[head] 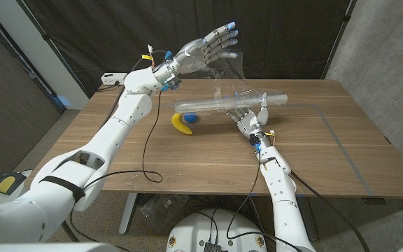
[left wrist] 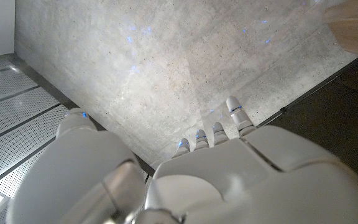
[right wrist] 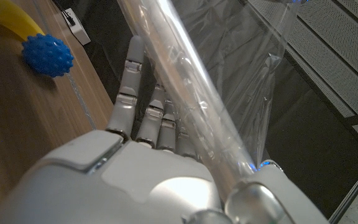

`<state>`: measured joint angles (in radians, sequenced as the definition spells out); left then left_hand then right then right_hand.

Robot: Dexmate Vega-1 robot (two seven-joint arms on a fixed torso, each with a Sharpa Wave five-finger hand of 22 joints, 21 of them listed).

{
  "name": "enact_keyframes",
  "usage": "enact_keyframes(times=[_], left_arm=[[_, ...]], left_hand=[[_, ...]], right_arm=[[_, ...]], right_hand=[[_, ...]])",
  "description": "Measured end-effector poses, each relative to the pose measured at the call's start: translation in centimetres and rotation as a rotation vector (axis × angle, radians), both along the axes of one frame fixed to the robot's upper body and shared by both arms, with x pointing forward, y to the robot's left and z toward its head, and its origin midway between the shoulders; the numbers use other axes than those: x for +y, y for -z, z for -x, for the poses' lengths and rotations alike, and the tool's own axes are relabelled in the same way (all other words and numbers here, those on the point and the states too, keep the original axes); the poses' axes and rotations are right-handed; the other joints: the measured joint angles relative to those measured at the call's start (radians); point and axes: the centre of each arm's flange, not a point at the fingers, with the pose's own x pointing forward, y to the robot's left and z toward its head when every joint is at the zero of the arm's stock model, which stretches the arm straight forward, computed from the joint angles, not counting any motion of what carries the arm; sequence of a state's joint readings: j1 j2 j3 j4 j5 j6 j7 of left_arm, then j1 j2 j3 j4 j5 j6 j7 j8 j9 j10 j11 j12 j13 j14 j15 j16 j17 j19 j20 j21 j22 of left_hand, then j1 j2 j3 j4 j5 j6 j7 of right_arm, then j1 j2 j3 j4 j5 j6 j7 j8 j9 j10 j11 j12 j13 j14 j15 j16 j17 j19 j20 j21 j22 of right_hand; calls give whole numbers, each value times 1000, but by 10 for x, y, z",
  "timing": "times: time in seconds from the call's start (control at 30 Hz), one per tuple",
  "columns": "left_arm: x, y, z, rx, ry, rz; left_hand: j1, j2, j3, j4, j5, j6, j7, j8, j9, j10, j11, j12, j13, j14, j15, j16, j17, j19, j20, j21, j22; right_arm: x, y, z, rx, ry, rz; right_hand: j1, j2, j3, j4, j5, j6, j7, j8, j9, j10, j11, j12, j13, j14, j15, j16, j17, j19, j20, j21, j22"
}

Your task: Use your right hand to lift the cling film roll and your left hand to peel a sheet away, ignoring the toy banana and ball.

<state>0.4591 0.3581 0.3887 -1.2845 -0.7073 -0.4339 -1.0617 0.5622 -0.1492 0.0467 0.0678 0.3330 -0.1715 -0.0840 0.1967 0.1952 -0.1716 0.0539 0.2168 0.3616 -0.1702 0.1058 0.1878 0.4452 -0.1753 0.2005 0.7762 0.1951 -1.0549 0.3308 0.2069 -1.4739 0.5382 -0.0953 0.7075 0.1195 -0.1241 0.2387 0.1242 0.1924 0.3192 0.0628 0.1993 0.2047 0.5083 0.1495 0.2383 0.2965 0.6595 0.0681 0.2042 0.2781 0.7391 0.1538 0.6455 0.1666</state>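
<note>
The right hand (head: 249,120) grips the cling film roll (head: 231,103), fingers wrapped under the tube and thumb raised on the near side. The roll is held level above the middle of the wooden table (head: 187,157), clear of the surface. In the right wrist view the roll (right wrist: 194,124) runs diagonally across the palm of the right hand (right wrist: 160,168), with the fingers (right wrist: 129,93) curled behind it.

A clear sheet of film (head: 228,78) stretches upward from the roll to the left hand (head: 207,50), which is raised high above the table's far edge. The fingers of the left hand are extended and close together; the film reaches them, but the exact pinch cannot be made out. In the left wrist view the fingers of the left hand (left wrist: 229,180) point toward a concrete wall (left wrist: 166,62). In the right wrist view the sheet (right wrist: 241,81) appears thin, transparent and wrinkled.

A yellow toy banana (head: 180,126) lies on the table below the left end of the roll, with a blue spiked ball (head: 189,117) touching it. The right wrist view shows the ball (right wrist: 47,55) beside the banana (right wrist: 11,22).

The table has a brown wood-grain top. Black curtains (head: 117,28) hang behind it, and a concrete wall (head: 390,42) stands on the robot's right.
</note>
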Motion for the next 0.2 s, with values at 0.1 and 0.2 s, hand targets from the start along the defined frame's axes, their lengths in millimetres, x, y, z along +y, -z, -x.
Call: enact_keyframes(times=[0.1,0.2], left_arm=[[8,2,3,-1,-5,5],[15,5,3,9,-8,11]], left_hand=[[-12,12,0,0,0,0,0,0,0,0,0,0,0,0,0,0,0,0,0,0,0],[-12,12,-4,4,4,0,0,0,0,0,0,0,0,0,0,5,-4,0,0,0,0]], right_arm=[[3,-2,0,-5,13,8],[10,-4,-1,-6,9,12]], right_hand=[[0,0,0,0,0,0,0,0,0,0,0,0,0,0,0,0,0,0,0,0,0],[0,0,0,0,0,0,0,0,0,0,0,0,-4,0,0,0,0,0,0,-7,0]])
